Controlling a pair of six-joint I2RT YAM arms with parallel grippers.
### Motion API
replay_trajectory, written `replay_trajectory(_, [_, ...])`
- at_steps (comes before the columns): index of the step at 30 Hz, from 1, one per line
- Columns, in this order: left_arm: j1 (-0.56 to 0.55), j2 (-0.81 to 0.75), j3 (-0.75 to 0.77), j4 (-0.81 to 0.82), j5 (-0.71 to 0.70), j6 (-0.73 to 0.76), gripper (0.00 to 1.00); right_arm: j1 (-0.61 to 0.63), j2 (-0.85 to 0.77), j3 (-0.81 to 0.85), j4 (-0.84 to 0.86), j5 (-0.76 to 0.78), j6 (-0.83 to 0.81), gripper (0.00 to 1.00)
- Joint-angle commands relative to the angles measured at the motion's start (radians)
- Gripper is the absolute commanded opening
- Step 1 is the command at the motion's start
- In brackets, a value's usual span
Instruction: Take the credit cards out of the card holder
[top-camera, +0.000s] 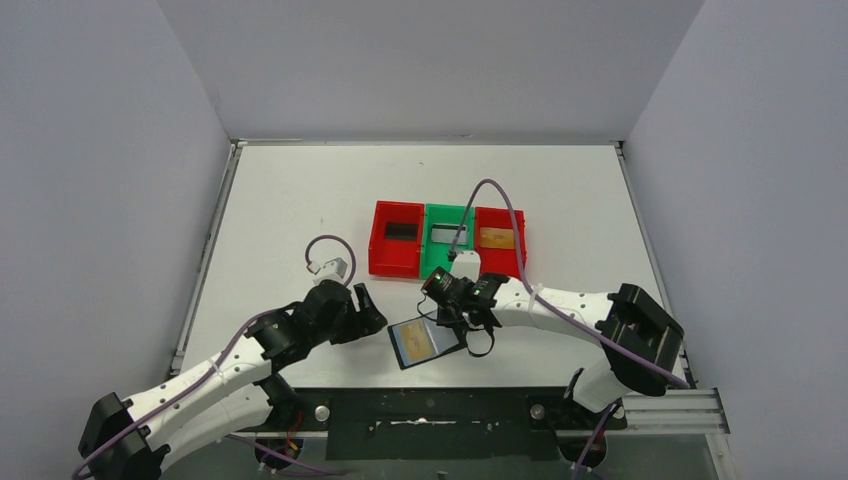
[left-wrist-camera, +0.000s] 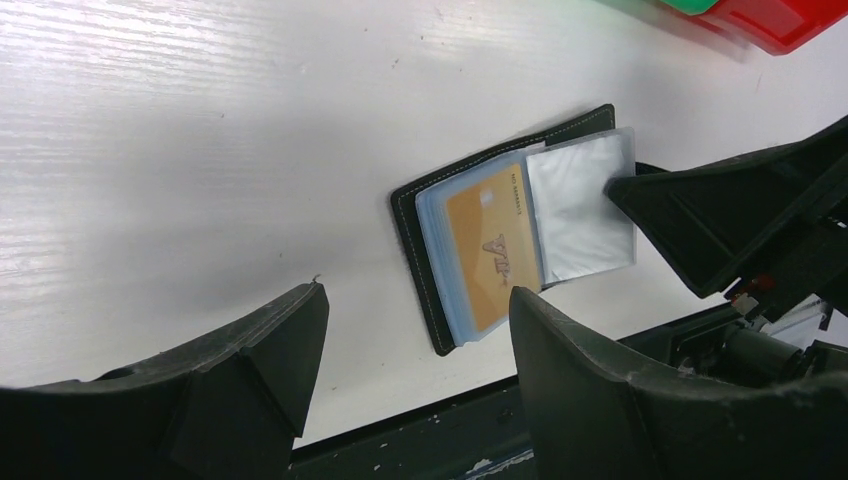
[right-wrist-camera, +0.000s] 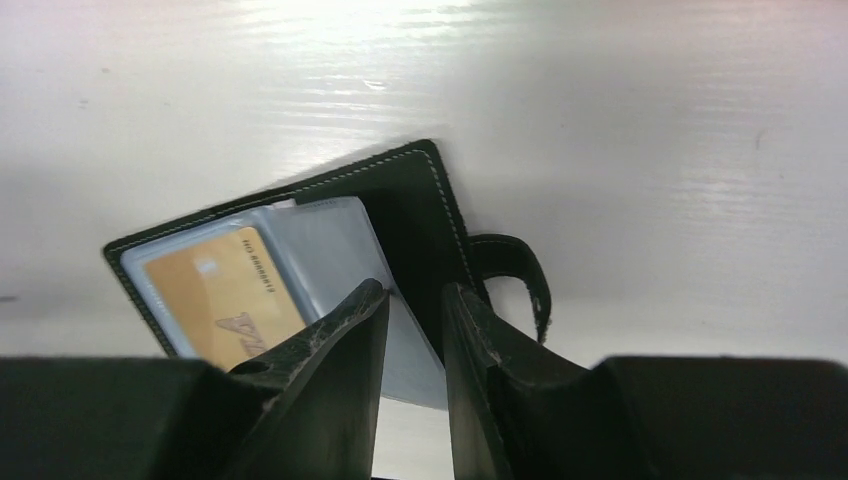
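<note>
The black card holder (top-camera: 425, 343) lies open near the table's front edge, with its snap tab (right-wrist-camera: 520, 270) to the right. A gold credit card (left-wrist-camera: 487, 245) sits in a clear sleeve on its left half and also shows in the right wrist view (right-wrist-camera: 225, 290). An empty clear sleeve (left-wrist-camera: 580, 210) lies on the right half. My right gripper (top-camera: 452, 318) is at the holder's right flap (right-wrist-camera: 410, 210), its jaws nearly together (right-wrist-camera: 415, 290) around the flap and sleeve edge. My left gripper (top-camera: 375, 320) is open and empty (left-wrist-camera: 415, 295), just left of the holder above the table.
Three small trays stand side by side behind the holder: a red one (top-camera: 380, 250) with a dark card, a green one (top-camera: 432, 262) with a silvery card, and a red one (top-camera: 520, 245) with a tan card (top-camera: 497, 237). The front edge of the table (left-wrist-camera: 450, 400) is close.
</note>
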Motion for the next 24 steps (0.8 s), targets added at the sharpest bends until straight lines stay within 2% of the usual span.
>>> replay_trajectory(1, [0.004,0.011,0.055,0.064,0.035,0.027,0.66,-0.002,0.006,-0.025,-0.041,0.048,0.025,0.29])
replay_trajectory(10, [0.005,0.019,0.058,0.074,0.051,0.032,0.66,0.01,0.039,-0.116,0.034,-0.02,0.075,0.3])
replay_trajectory(15, [0.005,0.016,0.052,0.075,0.064,0.033,0.66,0.116,0.014,-0.134,0.047,-0.04,0.21,0.29])
replay_trajectory(19, [0.005,0.016,0.055,0.072,0.065,0.036,0.66,0.193,-0.042,-0.102,-0.008,0.045,0.285,0.29])
replay_trajectory(24, [0.004,0.009,0.069,0.057,0.037,0.036,0.67,0.213,-0.179,-0.052,-0.088,0.208,0.303,0.34])
